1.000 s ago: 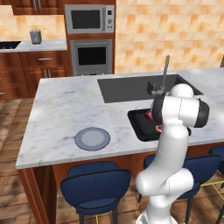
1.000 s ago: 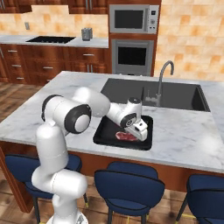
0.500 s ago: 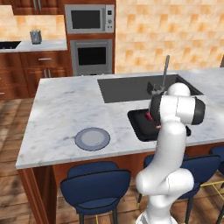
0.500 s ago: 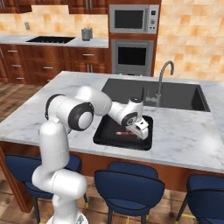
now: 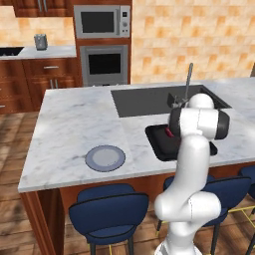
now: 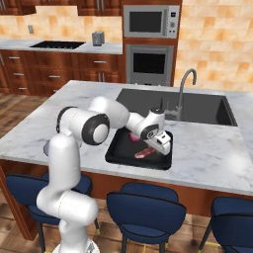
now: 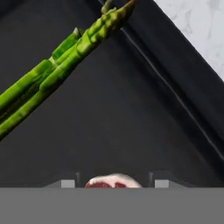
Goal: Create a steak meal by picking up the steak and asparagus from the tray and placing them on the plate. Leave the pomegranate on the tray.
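steak (image 7: 113, 181) between gripper (image 7: 113, 183) tips

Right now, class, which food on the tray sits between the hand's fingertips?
The steak, flat red-pink meat; the asparagus lies farther off, and the round pomegranate lies elsewhere.

I see the dark floor of the black tray (image 7: 118, 131) spread out under my hand. Its raised rim runs slanting down the right side. Past the rim, in the top right corner, I see a bit of white marble counter (image 7: 197, 26). The green asparagus (image 7: 61, 61) lies slanting across the top left, with its pointy tips near the rim. At the bottom, a small piece of the red and pale steak (image 7: 113, 181) sits between my two finger tips (image 7: 68, 183), one on each side.
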